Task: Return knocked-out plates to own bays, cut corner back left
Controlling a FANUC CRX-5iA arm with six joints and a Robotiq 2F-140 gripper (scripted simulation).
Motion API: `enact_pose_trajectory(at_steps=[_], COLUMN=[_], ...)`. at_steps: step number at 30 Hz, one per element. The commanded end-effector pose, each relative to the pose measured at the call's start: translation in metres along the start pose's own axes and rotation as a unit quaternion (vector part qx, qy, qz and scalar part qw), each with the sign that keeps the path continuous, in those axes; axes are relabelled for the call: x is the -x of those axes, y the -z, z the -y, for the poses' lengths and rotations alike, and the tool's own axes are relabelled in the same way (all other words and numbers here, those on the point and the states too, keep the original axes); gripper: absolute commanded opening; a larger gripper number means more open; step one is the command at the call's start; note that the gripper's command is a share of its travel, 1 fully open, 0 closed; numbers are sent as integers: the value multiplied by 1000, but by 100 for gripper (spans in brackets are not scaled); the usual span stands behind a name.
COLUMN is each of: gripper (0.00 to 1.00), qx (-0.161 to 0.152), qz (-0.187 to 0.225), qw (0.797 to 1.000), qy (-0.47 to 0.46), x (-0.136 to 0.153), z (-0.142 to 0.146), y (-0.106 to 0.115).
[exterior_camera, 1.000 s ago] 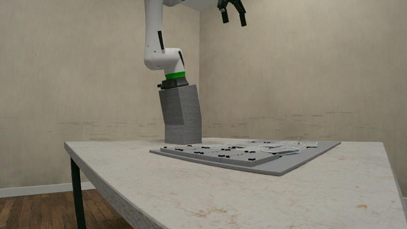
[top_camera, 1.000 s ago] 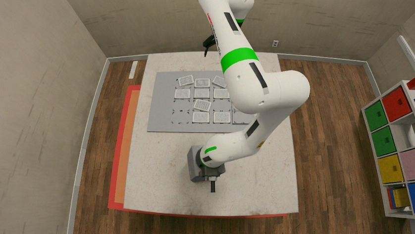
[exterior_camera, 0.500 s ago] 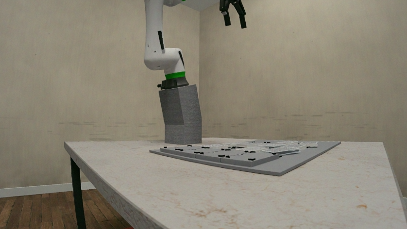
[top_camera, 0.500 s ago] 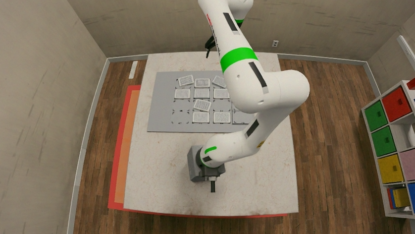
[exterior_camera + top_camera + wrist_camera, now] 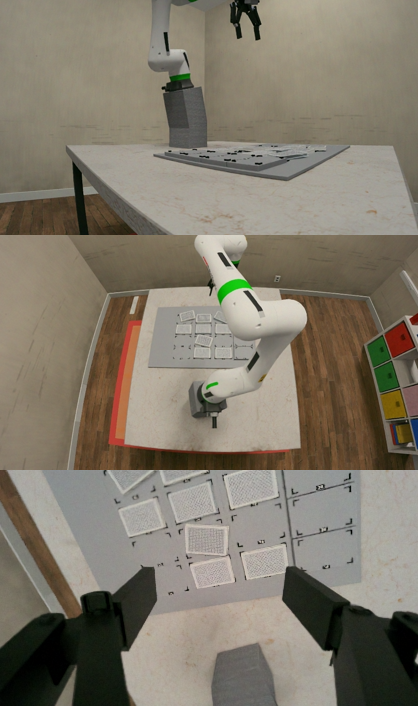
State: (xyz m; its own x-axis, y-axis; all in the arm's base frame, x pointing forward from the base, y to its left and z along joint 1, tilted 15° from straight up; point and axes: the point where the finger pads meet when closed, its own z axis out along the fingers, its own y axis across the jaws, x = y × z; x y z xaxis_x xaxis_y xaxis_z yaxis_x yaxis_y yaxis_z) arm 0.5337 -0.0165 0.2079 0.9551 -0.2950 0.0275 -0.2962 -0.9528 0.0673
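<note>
End effector (image 5: 247, 32) partly open, empty, high above deck (image 5: 292, 172)

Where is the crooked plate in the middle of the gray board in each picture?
Top: the crooked plate lies mid-board, just left of the white arm.
Exterior: too flat and far to pick out among the plates.
Wrist: it sits upper middle, between the open gripper fingers.
Shared landmark: the gray board.

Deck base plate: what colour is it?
Plain grey deck base plate, with small black corner markers at each bay. Top view shows it best.
</note>
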Motion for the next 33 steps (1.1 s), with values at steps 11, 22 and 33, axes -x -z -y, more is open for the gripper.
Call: enact_pose_trajectory(at_steps=[11,22,33], gripper=[70,70,70], qx=[26,39,50], qz=[-16,-28,-42], qw=[993,981,963], qy=[-115,-190,-260], x=[-25,-40,-50], z=[-3,-6,-9], y=[-58,-100,-142])
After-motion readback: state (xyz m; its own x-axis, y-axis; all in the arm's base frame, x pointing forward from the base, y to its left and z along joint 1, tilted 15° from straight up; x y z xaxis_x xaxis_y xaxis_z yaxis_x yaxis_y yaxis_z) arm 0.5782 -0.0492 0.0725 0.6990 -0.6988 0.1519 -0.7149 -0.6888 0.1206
